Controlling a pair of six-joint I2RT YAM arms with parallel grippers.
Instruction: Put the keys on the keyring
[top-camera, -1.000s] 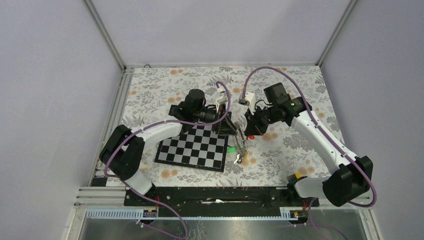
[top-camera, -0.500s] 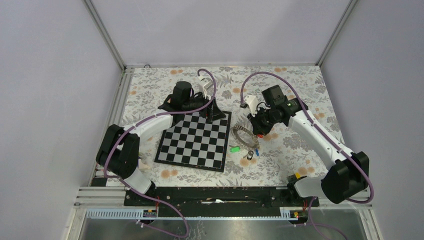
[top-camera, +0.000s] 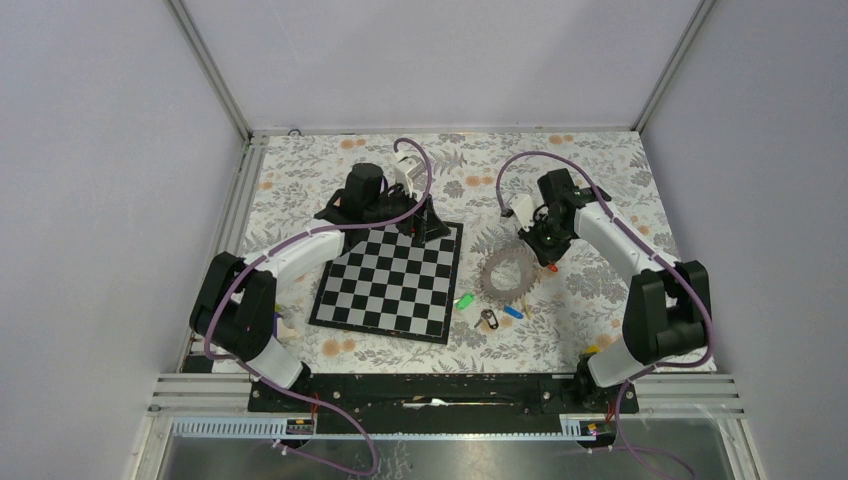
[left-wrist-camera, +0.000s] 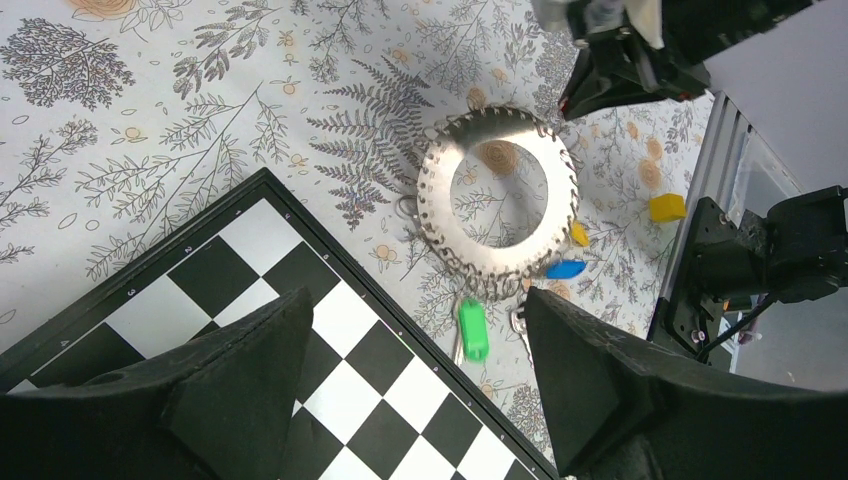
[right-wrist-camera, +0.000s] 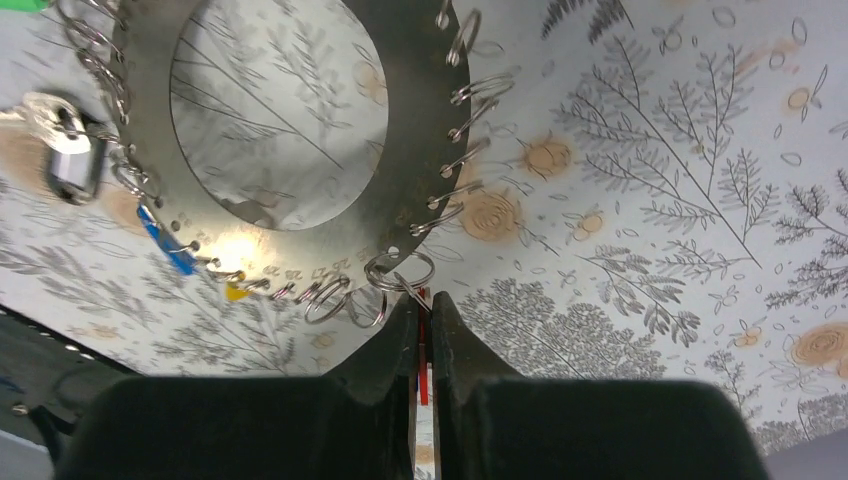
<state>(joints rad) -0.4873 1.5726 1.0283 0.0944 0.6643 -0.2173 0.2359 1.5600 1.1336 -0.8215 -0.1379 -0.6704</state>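
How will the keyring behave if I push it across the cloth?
Likely stiff: the keyring looks like flat sheet metal, so it should slide whole. Once laid flat, it probably won't roll. Its small loops look loose and may snag the cloth.

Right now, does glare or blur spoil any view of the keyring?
Right wrist: a hot glare spot on the keyring, and the right hand is a dark, soft foreground mass. Left wrist: ring slightly blurred, unevenly lit. Top external: flat, even light, but the keys show only as coloured specks.
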